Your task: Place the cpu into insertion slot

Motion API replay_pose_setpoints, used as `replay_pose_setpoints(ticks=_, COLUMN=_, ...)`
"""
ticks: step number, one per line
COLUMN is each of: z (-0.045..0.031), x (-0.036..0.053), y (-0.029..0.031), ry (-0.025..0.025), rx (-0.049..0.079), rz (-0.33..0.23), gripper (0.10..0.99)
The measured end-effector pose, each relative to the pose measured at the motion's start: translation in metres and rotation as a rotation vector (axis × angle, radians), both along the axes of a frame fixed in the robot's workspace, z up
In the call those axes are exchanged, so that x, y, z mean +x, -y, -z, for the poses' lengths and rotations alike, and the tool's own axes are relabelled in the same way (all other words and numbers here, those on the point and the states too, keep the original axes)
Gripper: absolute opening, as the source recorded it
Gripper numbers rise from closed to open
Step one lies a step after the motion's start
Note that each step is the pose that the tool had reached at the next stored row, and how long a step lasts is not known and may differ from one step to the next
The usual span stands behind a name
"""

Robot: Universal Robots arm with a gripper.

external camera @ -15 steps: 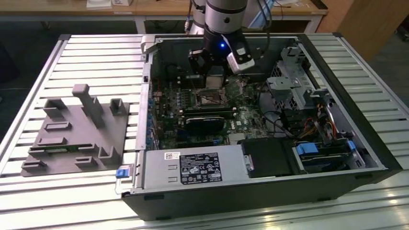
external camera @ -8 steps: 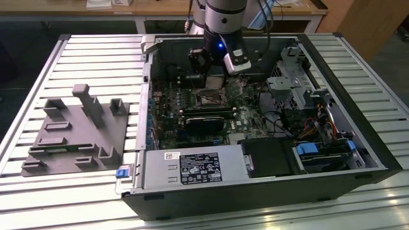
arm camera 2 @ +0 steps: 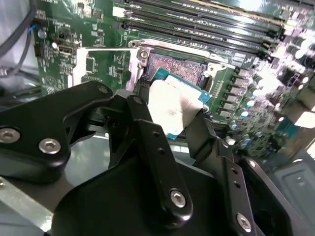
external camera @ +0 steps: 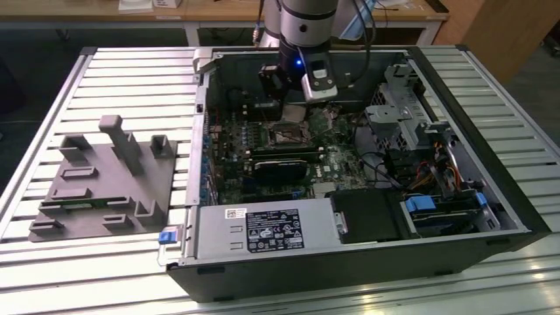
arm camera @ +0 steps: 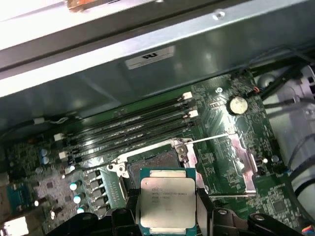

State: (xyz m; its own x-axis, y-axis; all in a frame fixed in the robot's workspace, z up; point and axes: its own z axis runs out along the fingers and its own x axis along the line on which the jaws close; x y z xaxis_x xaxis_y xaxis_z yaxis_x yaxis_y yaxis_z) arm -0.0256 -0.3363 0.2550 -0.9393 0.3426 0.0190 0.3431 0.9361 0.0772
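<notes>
- Your arm [external camera: 302,39] comes straight down from above into the open computer case [external camera: 490,197], which lies on its side on a ribbed aluminium table [external camera: 131,79].
- The gripper [external camera: 293,113] hangs over the green motherboard [external camera: 337,167], at the far part of the case in the exterior view.
- In both wrist views its black, bolted fingers [arm camera: 204,214] pinch the cpu [arm camera: 167,204] by two opposite edges, one finger on each side.
- The gripper [arm camera 2: 172,112] holds the chip roughly flat, its metal face toward the first wrist camera.
- The cpu [arm camera 2: 174,105] is a thin square with a pale silver lid on a green-blue carrier.
- You have it above the near edge of the insertion slot [arm camera: 152,162], not seated in it; whether it touches the frame, you cannot tell.
- The insertion slot [arm camera 2: 177,69] is square, with a shiny metal frame and a dark, finely pinned centre.
- Its metal cover plate [arm camera: 241,157] stands swung open to one side.
- Long, narrow black memory slots [arm camera: 133,128] run just beyond the socket.
- A round silver coin cell [arm camera: 237,104] sits near their ends.
- A grey moulded fixture [external camera: 105,177] rests on the table at the exterior view's left, well apart from the case.
</notes>
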Motion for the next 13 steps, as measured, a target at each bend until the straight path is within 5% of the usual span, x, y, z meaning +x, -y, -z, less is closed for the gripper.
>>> replay_pose_setpoints(ticks=13, z=0.0011, x=0.0000, y=0.0000, ry=0.0000, rx=0.000, rz=0.200, gripper=0.537)
